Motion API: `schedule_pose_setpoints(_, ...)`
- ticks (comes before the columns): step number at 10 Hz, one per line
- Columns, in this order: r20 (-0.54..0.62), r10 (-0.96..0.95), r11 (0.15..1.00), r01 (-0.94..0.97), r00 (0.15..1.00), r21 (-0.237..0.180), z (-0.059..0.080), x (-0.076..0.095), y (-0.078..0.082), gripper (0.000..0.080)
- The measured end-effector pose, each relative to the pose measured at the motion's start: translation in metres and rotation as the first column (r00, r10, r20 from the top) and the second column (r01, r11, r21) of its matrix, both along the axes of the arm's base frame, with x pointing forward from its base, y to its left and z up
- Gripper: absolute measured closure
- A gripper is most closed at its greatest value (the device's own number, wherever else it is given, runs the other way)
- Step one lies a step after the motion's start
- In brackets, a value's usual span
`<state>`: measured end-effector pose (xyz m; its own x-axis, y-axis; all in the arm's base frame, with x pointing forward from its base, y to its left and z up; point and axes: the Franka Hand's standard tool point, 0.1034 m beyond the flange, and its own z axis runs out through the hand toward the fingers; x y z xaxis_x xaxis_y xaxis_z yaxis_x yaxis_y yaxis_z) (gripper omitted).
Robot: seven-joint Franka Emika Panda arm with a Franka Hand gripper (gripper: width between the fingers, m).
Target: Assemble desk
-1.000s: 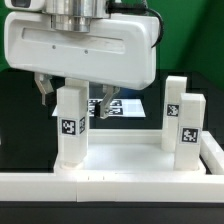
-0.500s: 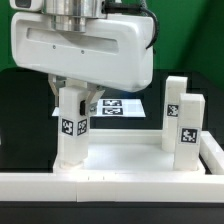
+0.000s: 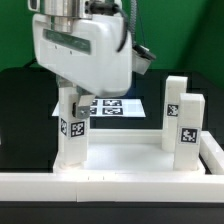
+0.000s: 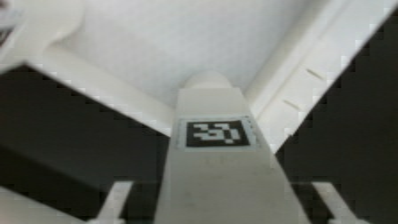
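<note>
White plastic throughout. Desk slab (image 3: 125, 150) lying flat on black table (image 3: 20, 110), rim up. One leg (image 3: 71, 125) standing upright at the corner on the exterior view's left, tag facing camera. Two more legs (image 3: 184, 122) upright near the corner on the exterior view's right, close together, well apart from the first.

Gripper (image 3: 74, 95) directly above the left-side leg, wrist rotated. Fingers (image 4: 118, 203) straddling the leg's upper part in the wrist view; closed against its sides, so clamped.

Key relation: leg's long axis vertical, in line with the gripper's approach axis, leg top between the fingers. Judged: leg being twisted into its socket; next turn depends on staying centred on that axis.

Marker board (image 3: 112, 104) flat behind the slab.
</note>
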<state>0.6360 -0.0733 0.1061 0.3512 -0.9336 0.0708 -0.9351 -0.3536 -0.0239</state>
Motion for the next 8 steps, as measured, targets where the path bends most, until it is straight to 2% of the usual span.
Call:
schedule_pose_setpoints(2, 0.021, -0.311, 0.95, 0.31, 0.95, 0.042, -0.0006, 0.0004, -0.0013, 0.0509)
schedule_pose_setpoints(4, 0.06, -0.557, 0.83, 0.553, 0.829, 0.071, -0.0018, 0.0013, 0.0026, 0.0509)
schedule_pose_setpoints(6, 0.098, -0.639, 0.769, 0.633, 0.763, 0.09, -0.0012, -0.0027, 0.0026, 0.0509)
schedule_pose_setpoints(7, 0.098, -0.632, 0.775, 0.626, 0.768, 0.089, -0.0019, -0.0026, 0.0027, 0.0461)
schedule_pose_setpoints(8, 0.098, -0.611, 0.792, 0.605, 0.785, 0.084, -0.0024, -0.0027, 0.0029, 0.0461)
